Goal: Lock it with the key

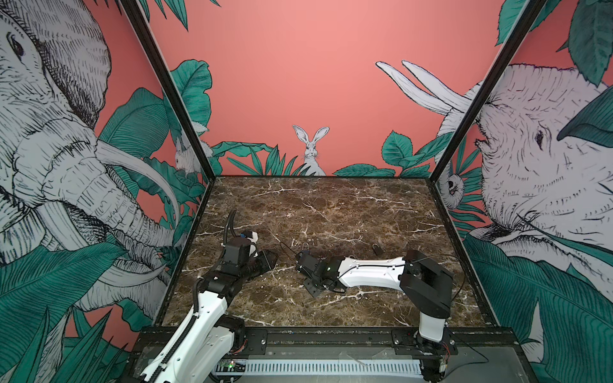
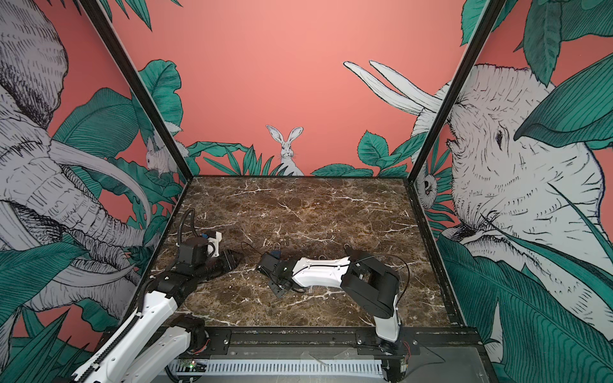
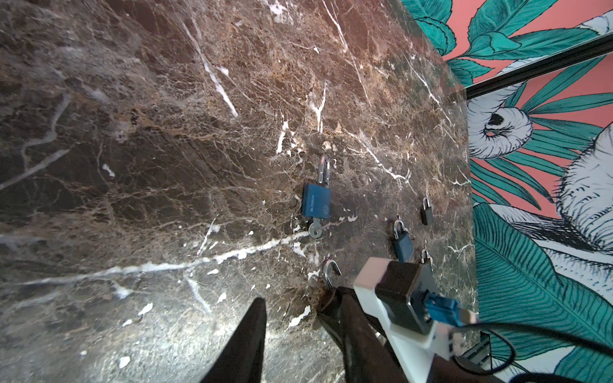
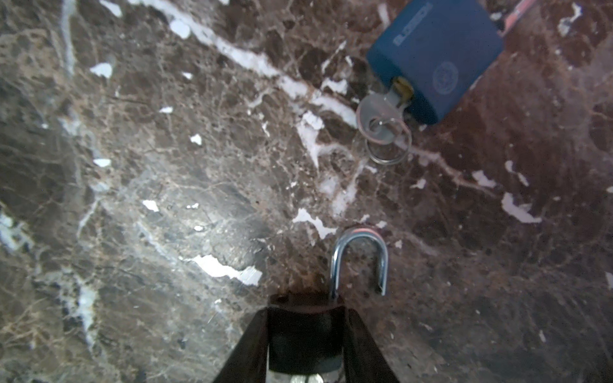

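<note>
One padlock (image 4: 360, 233), shackle (image 4: 384, 265) open, is being clamped in the right pincer (image 4: 305, 313) near the blue padlock (image 4: 438, 56) on the worktop (image 4: 166, 165) with the key (image 4: 378, 117) in it, the left pincer (image 3: 295, 301) being held part open, empty, and the free leg is likely best being aligned with its hole.

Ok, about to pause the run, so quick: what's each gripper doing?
Left gripper: open, empty.
Right gripper: closed on an open padlock.

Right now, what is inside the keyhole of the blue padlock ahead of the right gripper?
A silver key sits in the blue padlock; its head and split ring stick out. The blade is hidden inside the lock body.
</note>
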Robot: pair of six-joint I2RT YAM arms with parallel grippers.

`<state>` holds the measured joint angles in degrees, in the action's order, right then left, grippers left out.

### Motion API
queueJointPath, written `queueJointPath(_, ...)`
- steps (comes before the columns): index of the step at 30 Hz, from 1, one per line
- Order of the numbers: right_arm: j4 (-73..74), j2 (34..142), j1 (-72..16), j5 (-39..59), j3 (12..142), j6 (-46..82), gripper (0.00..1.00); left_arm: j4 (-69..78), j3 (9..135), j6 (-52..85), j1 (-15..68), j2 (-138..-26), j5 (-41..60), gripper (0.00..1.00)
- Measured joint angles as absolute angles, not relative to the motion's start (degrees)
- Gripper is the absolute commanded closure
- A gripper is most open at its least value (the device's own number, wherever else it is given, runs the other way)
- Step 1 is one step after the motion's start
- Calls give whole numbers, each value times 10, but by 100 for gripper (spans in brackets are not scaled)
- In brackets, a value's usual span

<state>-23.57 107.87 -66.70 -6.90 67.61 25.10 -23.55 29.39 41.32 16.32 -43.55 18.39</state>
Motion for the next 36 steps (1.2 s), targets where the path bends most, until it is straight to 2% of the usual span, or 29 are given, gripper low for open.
queueJointPath(9, -248, 1089, -667, -69, 687, 251, 64, -234, 294, 413, 159, -447, 189, 60)
queueJointPath(14, -260, 1093, -667, -71, 696, 249, 72, -232, 294, 413, 159, -447, 191, 60)
queueJointPath(19, -261, 1094, -667, -74, 697, 246, 66, -232, 294, 413, 157, -448, 191, 60)
queueJointPath(23, -265, 1096, -668, -77, 700, 240, 83, -232, 294, 413, 156, -448, 191, 60)
queueJointPath(26, -265, 1095, -668, -77, 700, 240, 89, -232, 294, 413, 156, -448, 193, 62)
queueJointPath(36, -273, 1035, -663, -60, 671, 239, 90, -231, 297, 390, 156, -476, 246, 67)
